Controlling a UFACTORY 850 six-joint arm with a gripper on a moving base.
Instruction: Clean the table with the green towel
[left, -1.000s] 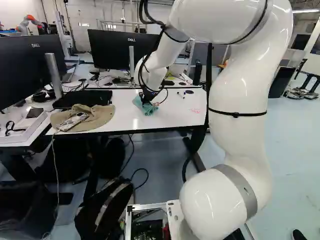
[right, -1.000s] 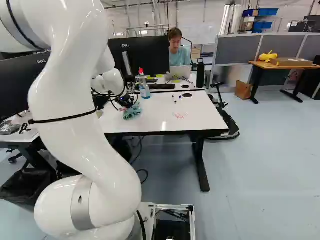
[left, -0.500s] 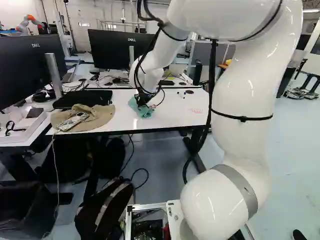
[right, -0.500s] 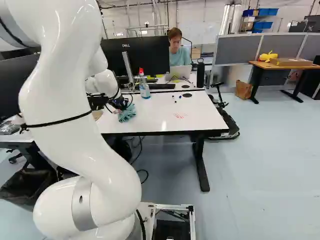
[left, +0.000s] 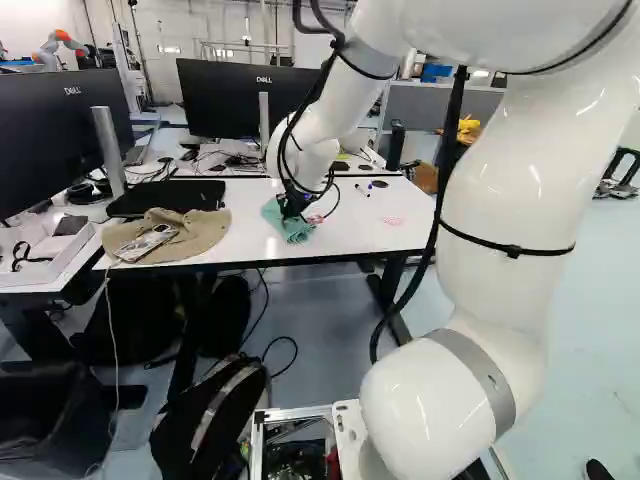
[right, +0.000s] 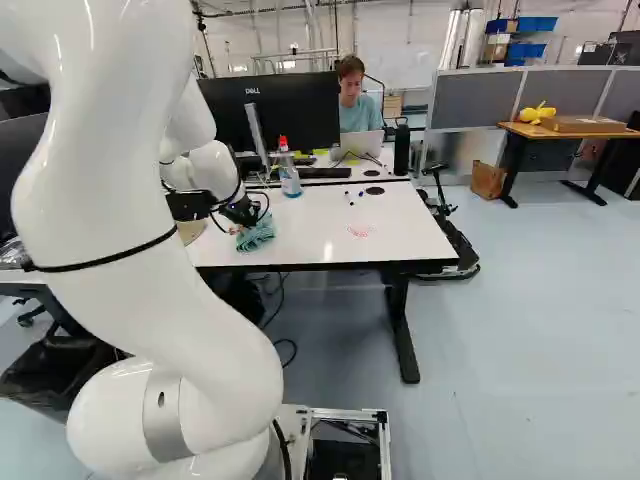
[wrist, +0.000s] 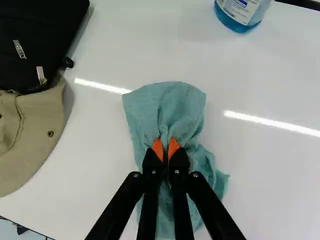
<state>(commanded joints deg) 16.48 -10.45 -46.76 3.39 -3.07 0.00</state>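
green towel (wrist: 172, 102) clamped between both fingers of gripper (left: 290, 210), bunched on white tabletop (right: 400, 230); spray bottle (right: 290, 180) placed beyond, to right; tan hat (wrist: 37, 127) placed left.

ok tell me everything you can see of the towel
The towel is a blue-green, soft-looking cloth, creased and bunched rather than folded flat. It lies on the white table. The gripper is shut on it, orange pads pinching gathered cloth. One rounded end spreads ahead of the fingers; the rest runs back beneath them, crumpled edges out to one side. The hat and bottle don't touch it.
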